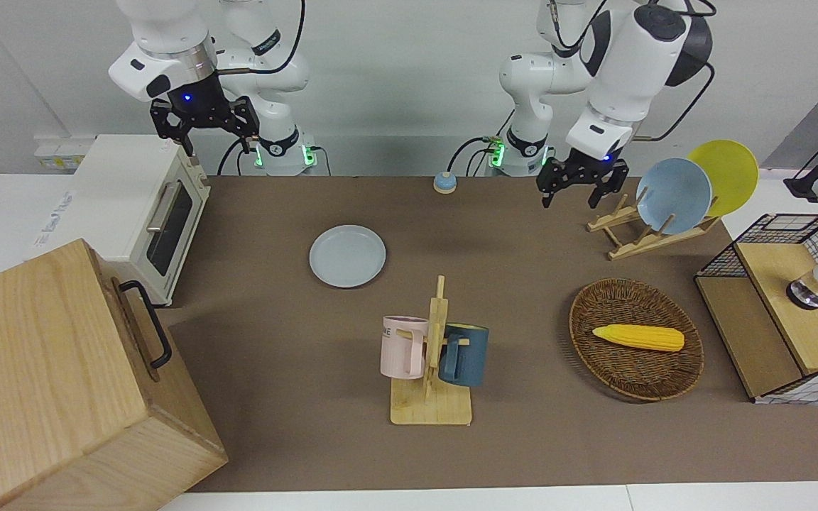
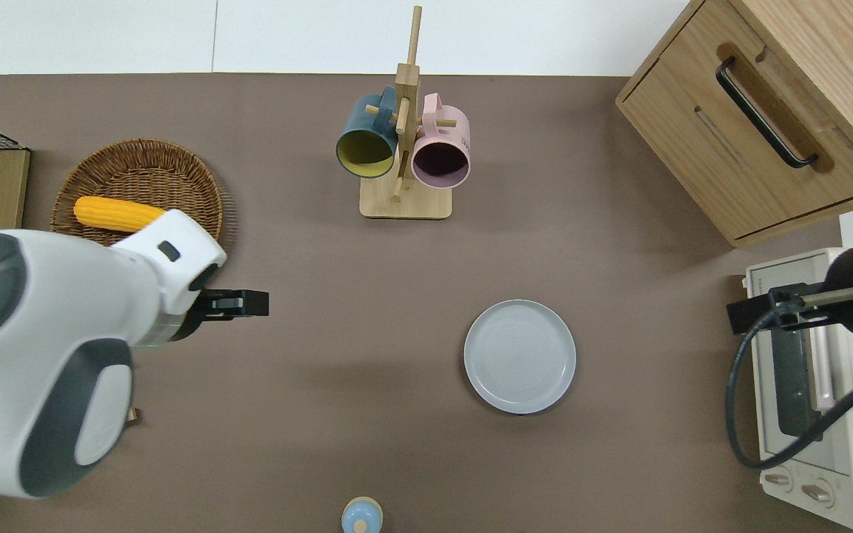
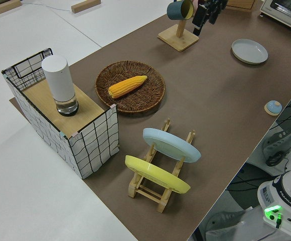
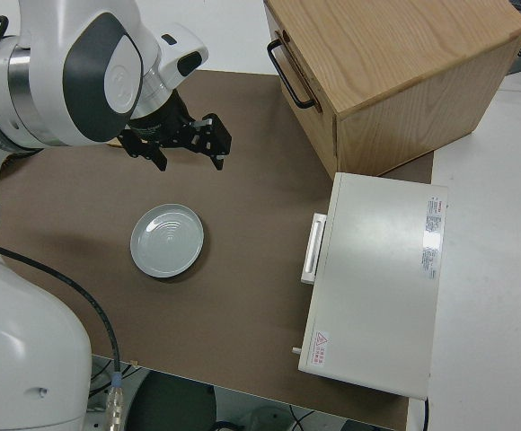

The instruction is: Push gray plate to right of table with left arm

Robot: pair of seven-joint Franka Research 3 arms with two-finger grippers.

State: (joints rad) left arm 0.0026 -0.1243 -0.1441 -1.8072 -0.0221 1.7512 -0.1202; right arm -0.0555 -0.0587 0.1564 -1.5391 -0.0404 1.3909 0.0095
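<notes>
The gray plate (image 1: 347, 255) lies flat on the brown table (image 1: 295, 426), between the mug rack and the robots, toward the right arm's end. It also shows in the overhead view (image 2: 520, 356), the left side view (image 3: 249, 51) and the right side view (image 4: 167, 240). My left gripper (image 1: 583, 188) hangs in the air, well apart from the plate. In the overhead view the left gripper (image 2: 256, 303) is over bare table beside the wicker basket, several plate widths from the plate toward the left arm's end. My right arm is parked, its gripper (image 1: 203, 128) raised.
A wooden mug rack (image 1: 432, 355) holds a pink and a blue mug. A wicker basket (image 1: 593, 312) holds a corn cob. A dish rack (image 1: 618, 238) holds a sky-blue and a yellow plate. A toaster oven (image 1: 146, 206), wooden cabinet (image 1: 61, 383), wire crate (image 1: 785, 305) and small blue knob (image 1: 444, 182) stand around.
</notes>
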